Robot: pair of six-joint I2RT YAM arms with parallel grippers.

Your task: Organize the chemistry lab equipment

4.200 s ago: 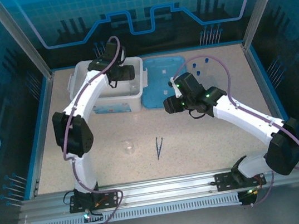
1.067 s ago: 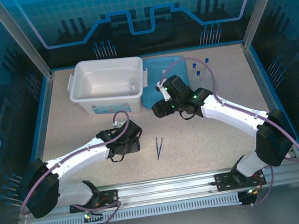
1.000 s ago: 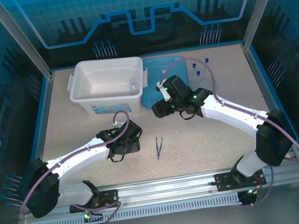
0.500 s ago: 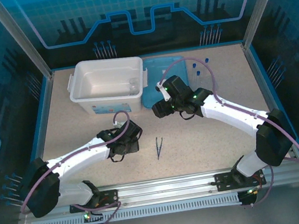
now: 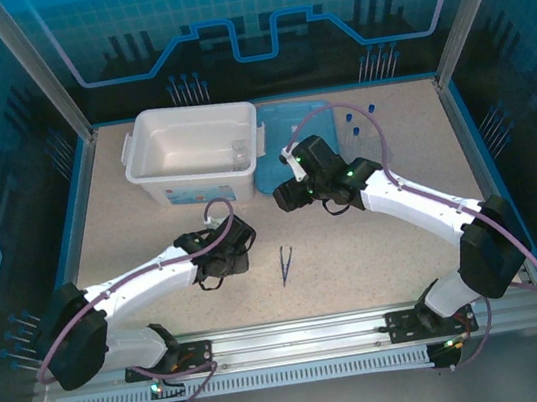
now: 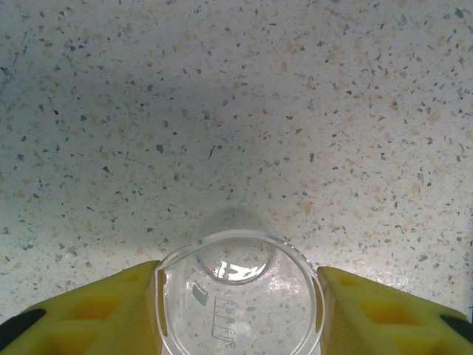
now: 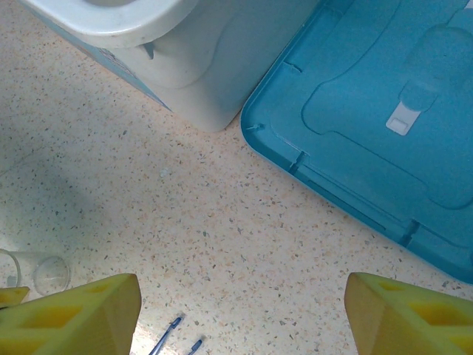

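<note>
left pincer point(image 6: 236, 314) has yellow fingers point(image 6: 89, 307) close against both sides of the clear beaker point(image 6: 238, 275), upright on the speckled table point(image 6: 222, 111); a firm pinch cannot be told. right pincer point(image 7: 240, 318) spread, empty, near white tub point(image 7: 199, 66) and blue lid point(image 7: 384, 89).

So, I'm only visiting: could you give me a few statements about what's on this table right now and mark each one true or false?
The glass beaker stands between the fingers of the left tool. True.
The right tool grips the tweezers. False: it is open and empty; the tweezers lie on the table.
The blue lid covers the white tub. False: it lies flat beside the tub.
A small flask sits inside the tub. True.
</note>
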